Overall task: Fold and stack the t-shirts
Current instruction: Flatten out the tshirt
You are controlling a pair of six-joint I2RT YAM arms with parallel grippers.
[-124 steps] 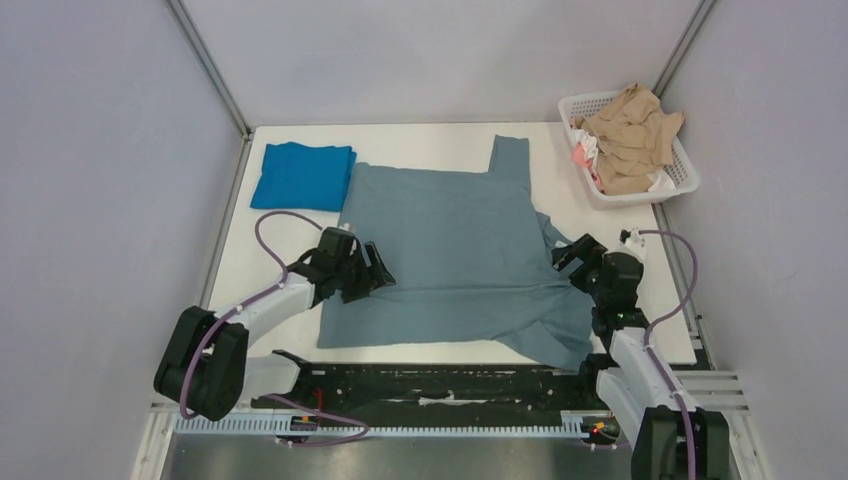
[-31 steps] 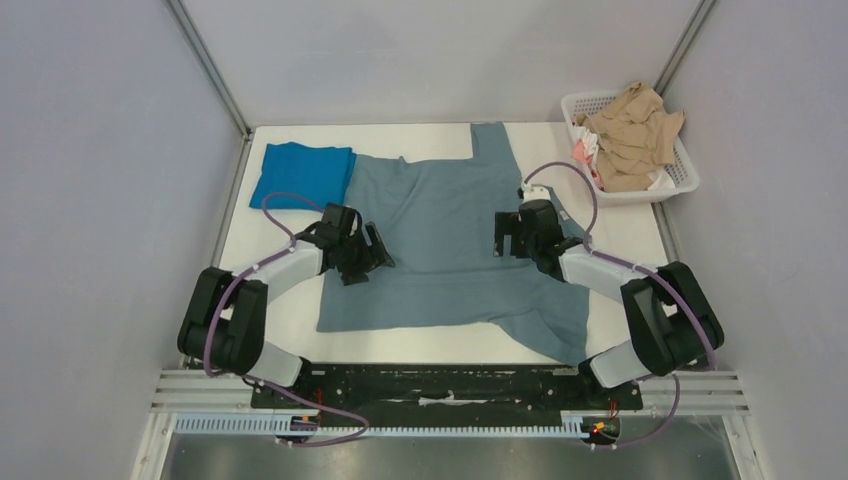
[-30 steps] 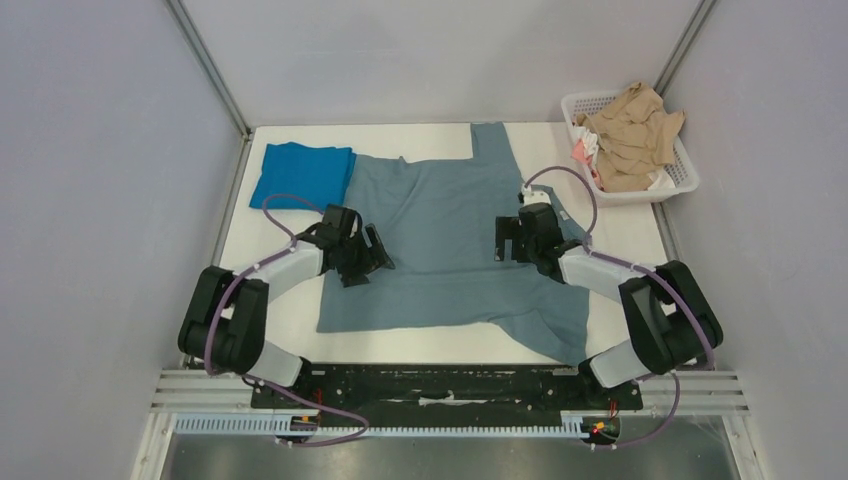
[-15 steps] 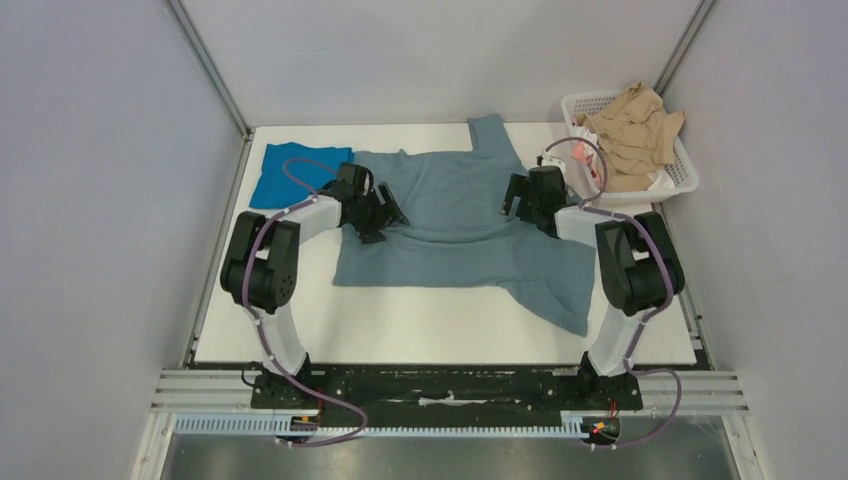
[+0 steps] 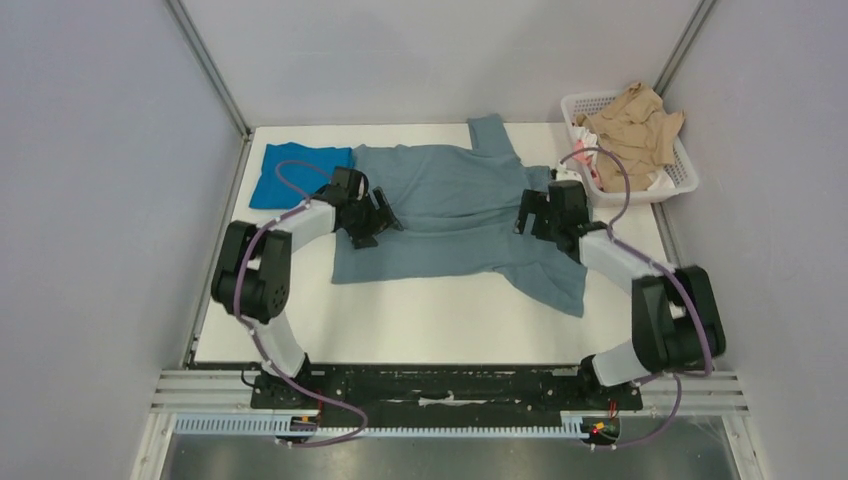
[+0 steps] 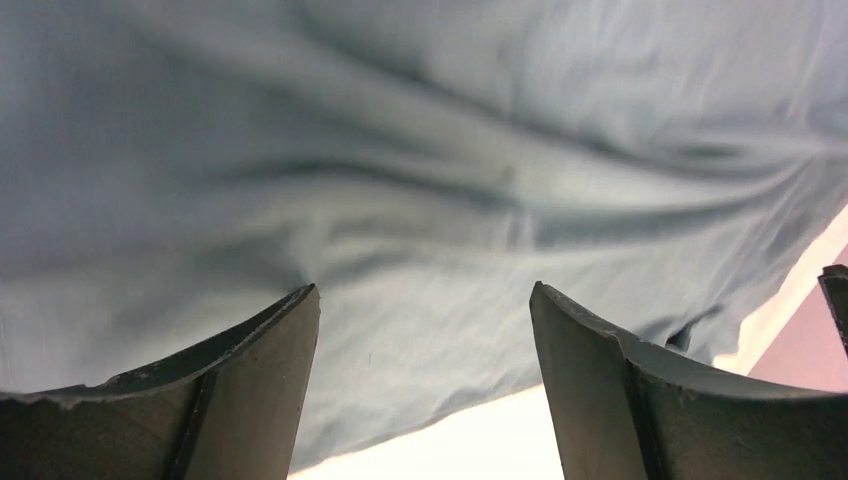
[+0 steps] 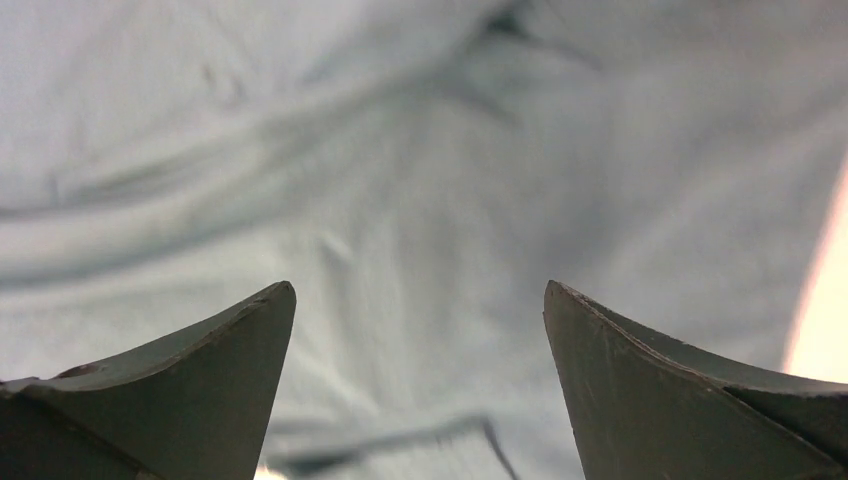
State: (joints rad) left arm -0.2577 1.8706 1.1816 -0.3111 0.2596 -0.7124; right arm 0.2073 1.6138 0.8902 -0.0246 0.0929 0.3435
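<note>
My left hand (image 6: 424,320) gapes wide at the grey-blue shirt's (image 5: 455,205) nine o'clock, right hand (image 7: 420,300) likewise at three, both empty.

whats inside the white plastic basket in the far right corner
The white plastic lattice basket holds a crumpled tan cloth heaped above its rim, with pink cloth and white cloth peeking out beneath. Anything deeper is covered.

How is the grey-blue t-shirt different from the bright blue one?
The grey-blue t-shirt lies spread out and rumpled; the bright blue t-shirt is folded into a neat rectangle at the far left. The grey-blue one covers far more of the table than the bright blue one. Both lie on it.
</note>
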